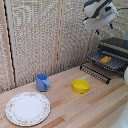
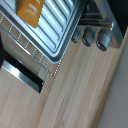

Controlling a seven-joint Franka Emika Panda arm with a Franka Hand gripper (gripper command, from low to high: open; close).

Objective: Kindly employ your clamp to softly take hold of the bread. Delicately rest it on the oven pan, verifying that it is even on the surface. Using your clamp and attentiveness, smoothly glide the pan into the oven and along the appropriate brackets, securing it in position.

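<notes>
Starting at the exterior view's left, a round patterned plate (image 1: 28,108) lay on the table (image 1: 65,107) at about seven o'clock, well away from any work. A blue mug (image 1: 42,82) stood just past it toward the middle, and a yellow bowl (image 1: 80,86) sat near the centre at roughly five o'clock. None of these stood in the pan's path, so they posed little hazard.

At three o'clock the oven (image 1: 113,52) stood with its door (image 1: 95,73) dropped open. The oven pan (image 1: 108,61) rested partly out of the mouth, and the bread (image 1: 105,59) lay on it. In the wrist view the bread (image 2: 29,11) sat near one end of the ribbed pan (image 2: 57,27), not centred, with the oven knobs (image 2: 90,36) just beside the pan's corner.

The claw (image 1: 103,26) hung high at one o'clock, clear of everything and grasping nothing; its fingers looked spread apart, though blur made that uncertain.

The risk, as I judged it, lay in the push. A shove off-centre could skew the pan against the brackets and jam it. A jolt could slide the bread toward the edge. Coming down too low might strike the open door.
</notes>
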